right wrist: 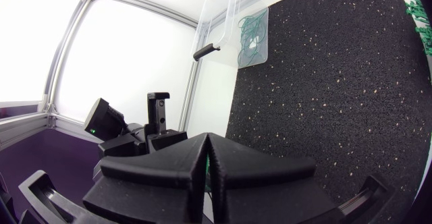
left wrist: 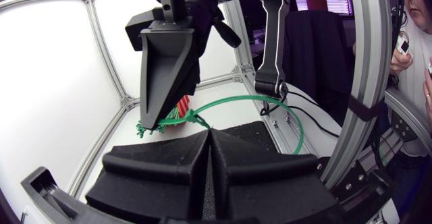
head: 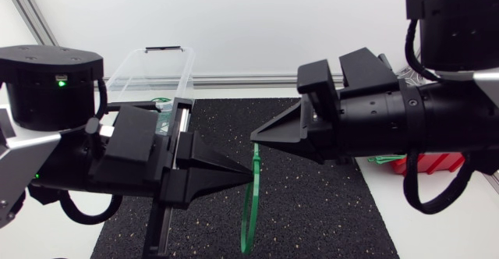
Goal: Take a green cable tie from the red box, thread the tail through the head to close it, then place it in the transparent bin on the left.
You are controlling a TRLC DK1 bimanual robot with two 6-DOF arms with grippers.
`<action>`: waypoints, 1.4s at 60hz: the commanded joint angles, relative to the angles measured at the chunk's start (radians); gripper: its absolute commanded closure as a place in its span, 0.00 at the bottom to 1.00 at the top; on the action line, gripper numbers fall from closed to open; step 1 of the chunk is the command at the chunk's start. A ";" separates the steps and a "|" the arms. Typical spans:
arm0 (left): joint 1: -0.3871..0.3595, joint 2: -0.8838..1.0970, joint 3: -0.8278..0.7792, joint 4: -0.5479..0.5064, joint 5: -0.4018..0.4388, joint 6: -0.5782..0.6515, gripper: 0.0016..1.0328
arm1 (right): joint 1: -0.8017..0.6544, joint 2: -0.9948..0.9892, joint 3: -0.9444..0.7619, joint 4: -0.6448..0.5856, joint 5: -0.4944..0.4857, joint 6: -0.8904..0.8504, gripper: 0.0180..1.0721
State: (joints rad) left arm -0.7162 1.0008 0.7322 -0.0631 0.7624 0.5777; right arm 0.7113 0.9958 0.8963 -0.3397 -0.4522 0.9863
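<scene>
Over the middle of the black mat (head: 312, 204) my two grippers meet tip to tip. A green cable tie (head: 249, 212) hangs between them as a long narrow loop, reaching down toward the mat's front edge. My left gripper (head: 248, 176) is shut on the tie partway down. In the left wrist view the tie (left wrist: 256, 99) curves away ahead of those fingertips. My right gripper (head: 256, 138) is shut on the tie's upper end, just above the left one. The red box (head: 429, 164) with more green ties lies at the right, partly hidden by my right arm.
The transparent bin (head: 152, 72) stands at the back left beside the mat, with looped green ties (right wrist: 253, 32) on its floor. Both arms hang low over the mat and hide much of it. White table surrounds the mat.
</scene>
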 commanded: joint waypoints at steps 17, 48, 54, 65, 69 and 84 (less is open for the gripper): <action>0.046 0.025 0.029 -0.024 0.025 0.030 0.97 | 0.037 -0.005 0.018 -0.001 0.037 -0.024 0.46; 0.279 0.234 0.380 -0.218 -0.210 0.040 0.97 | -0.010 0.055 0.023 -0.090 0.302 -0.305 0.15; 0.308 0.279 0.449 -0.277 -0.281 0.044 0.97 | -0.039 0.061 0.013 -0.090 0.336 -0.354 0.15; 0.400 0.372 0.573 -0.346 -0.402 0.056 0.97 | -0.069 0.046 -0.022 -0.073 0.362 -0.417 0.15; 0.431 0.403 0.624 -0.379 -0.442 0.063 0.97 | -0.067 0.027 -0.037 -0.058 0.386 -0.423 0.15; 0.492 0.492 0.760 -0.405 -0.675 0.102 0.97 | -0.059 0.010 -0.057 -0.059 0.465 -0.449 0.15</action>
State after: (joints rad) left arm -0.2386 1.4433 1.4296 -0.4561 0.1371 0.6418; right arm 0.6479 1.0195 0.8608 -0.4080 -0.0097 0.5655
